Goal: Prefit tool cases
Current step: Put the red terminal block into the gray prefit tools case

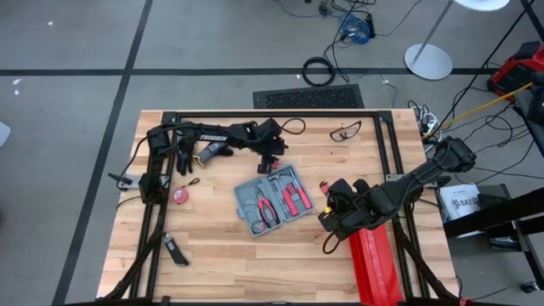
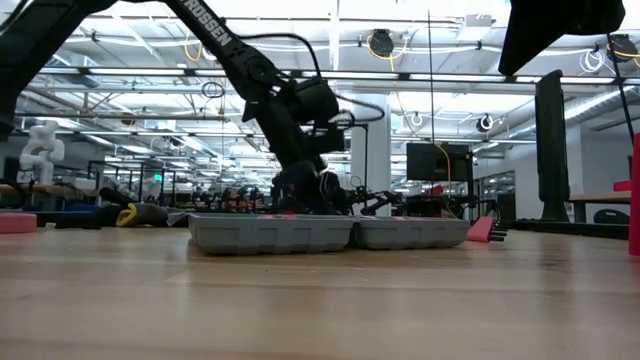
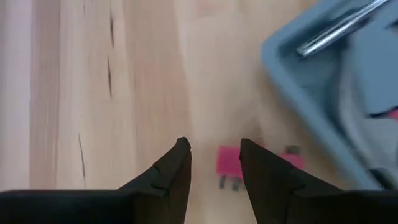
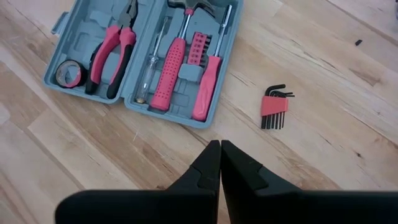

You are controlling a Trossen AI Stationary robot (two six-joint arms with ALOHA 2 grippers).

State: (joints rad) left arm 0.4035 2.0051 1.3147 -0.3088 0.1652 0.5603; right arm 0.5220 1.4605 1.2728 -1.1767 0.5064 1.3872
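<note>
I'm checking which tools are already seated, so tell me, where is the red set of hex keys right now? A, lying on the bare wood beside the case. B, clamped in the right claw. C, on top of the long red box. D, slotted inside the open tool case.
A: the right wrist view shows the hex keys flat on the wooden table, apart from the tool case.

left arm (image 2: 215,40): partial white lettering "ROSSEN" | no other text can be read
</note>
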